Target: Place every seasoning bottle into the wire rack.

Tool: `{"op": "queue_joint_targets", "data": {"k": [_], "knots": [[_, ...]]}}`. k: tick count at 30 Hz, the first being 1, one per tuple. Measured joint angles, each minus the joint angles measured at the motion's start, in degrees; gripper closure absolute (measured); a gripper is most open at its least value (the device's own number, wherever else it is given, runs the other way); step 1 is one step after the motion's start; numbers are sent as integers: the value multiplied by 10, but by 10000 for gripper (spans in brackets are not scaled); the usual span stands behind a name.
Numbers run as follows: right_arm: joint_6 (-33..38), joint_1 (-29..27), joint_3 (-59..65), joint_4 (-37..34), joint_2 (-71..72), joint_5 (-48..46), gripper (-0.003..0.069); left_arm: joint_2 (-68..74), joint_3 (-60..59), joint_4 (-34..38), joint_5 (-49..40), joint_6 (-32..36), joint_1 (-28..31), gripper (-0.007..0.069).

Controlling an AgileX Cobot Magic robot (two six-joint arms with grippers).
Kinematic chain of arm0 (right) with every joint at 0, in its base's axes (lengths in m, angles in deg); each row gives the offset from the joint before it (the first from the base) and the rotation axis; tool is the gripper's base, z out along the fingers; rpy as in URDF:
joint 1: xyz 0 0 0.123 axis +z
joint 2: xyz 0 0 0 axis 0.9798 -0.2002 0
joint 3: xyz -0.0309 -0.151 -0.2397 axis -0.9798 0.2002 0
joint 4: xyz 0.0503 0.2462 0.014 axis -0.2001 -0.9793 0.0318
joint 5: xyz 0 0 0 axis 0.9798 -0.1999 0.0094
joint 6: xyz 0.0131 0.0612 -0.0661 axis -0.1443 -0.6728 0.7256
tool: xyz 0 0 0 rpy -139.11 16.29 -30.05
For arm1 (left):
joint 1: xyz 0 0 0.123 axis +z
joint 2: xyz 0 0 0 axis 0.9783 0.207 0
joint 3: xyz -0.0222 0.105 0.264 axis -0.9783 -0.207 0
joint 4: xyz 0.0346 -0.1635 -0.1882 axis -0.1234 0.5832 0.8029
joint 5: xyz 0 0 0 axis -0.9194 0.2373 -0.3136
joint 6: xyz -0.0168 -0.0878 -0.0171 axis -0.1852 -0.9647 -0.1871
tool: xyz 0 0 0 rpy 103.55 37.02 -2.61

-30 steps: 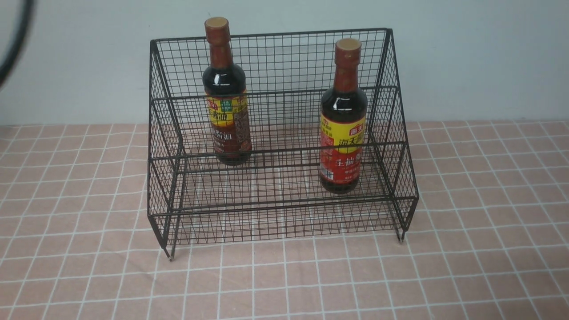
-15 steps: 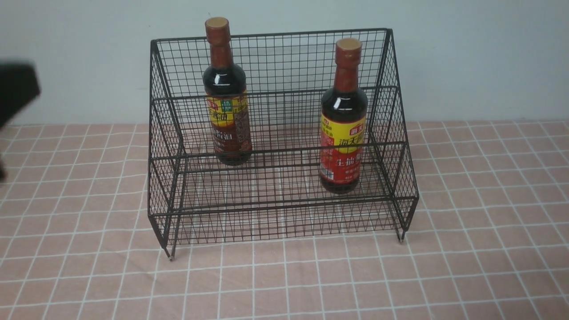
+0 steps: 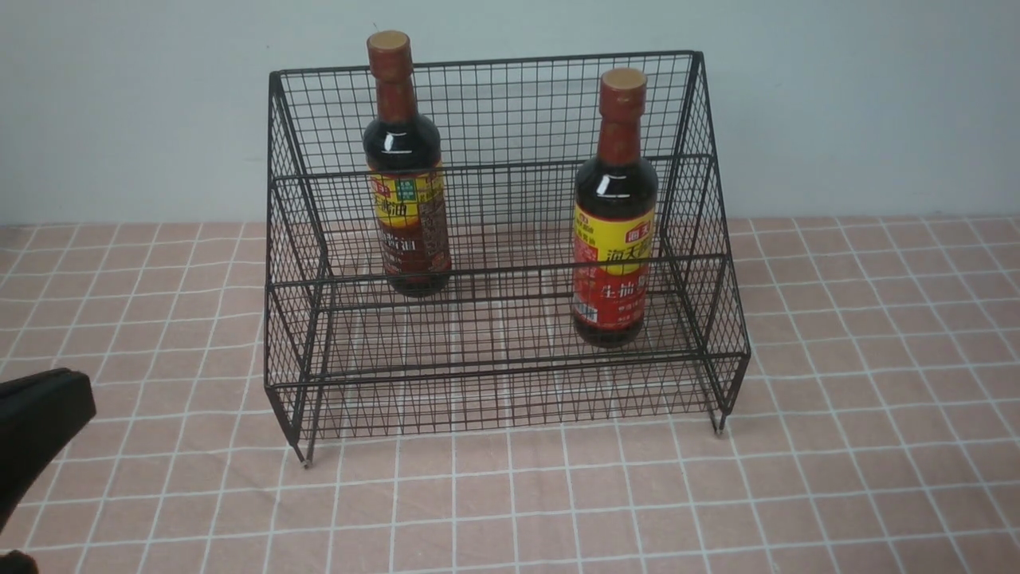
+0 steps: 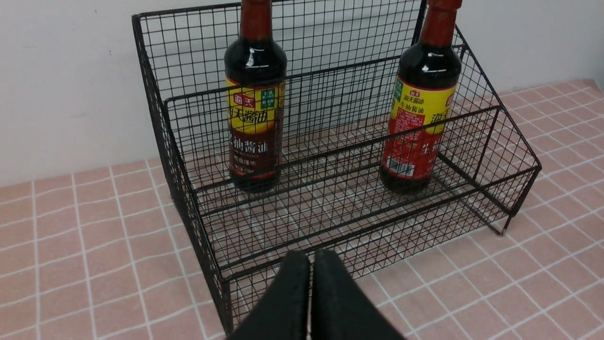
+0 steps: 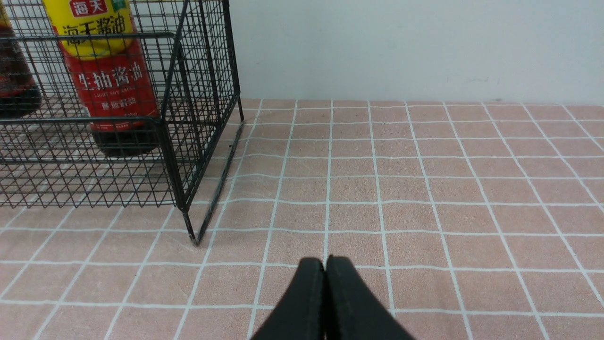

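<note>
The black wire rack [image 3: 494, 167] stands in the middle of the table against the wall. The brown-label seasoning bottle [image 3: 406, 223] stands upright on its upper tier at the left. The red-label bottle [image 3: 613, 271] stands upright on the lower tier at the right. Both also show in the left wrist view, brown [image 4: 255, 137] and red [image 4: 417, 137], inside the rack [image 4: 188, 189]. My left gripper [image 4: 310, 257] is shut and empty, in front of the rack's left front corner; it shows at the front view's left edge [image 3: 40, 414]. My right gripper [image 5: 325, 262] is shut and empty, over the cloth right of the rack [image 5: 207, 156].
A pink checked tablecloth [image 3: 837, 446] covers the table. A pale wall [image 3: 861, 104] runs just behind the rack. The rack's short legs [image 3: 304, 458] rest on the cloth.
My left arm has dropped along the front view's left edge, from upper left to lower left. The bottles and rack have not moved.
</note>
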Motion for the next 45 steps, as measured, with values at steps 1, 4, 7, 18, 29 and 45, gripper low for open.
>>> {"op": "queue_joint_targets", "data": {"k": [1, 4, 7, 18, 29, 45], "knots": [[0, 0, 0, 0, 0, 0, 673, 0, 0, -3, 1, 1, 0, 631], [1, 0, 0, 0, 0, 0, 673, 0, -4, -10, 23, 1, 0, 631], [5, 0, 0, 0, 0, 0, 673, -5, -20, -27, 57, 1, 0, 631], [6, 0, 0, 0, 0, 0, 673, -158, -256, -53, 189, -5, 79, 631], [6, 0, 0, 0, 0, -1, 673, -237, -355, -100, 139, -5, 107, 631], [6, 0, 0, 0, 0, -1, 673, -237, -355, -96, 111, -15, 107, 631]]}}
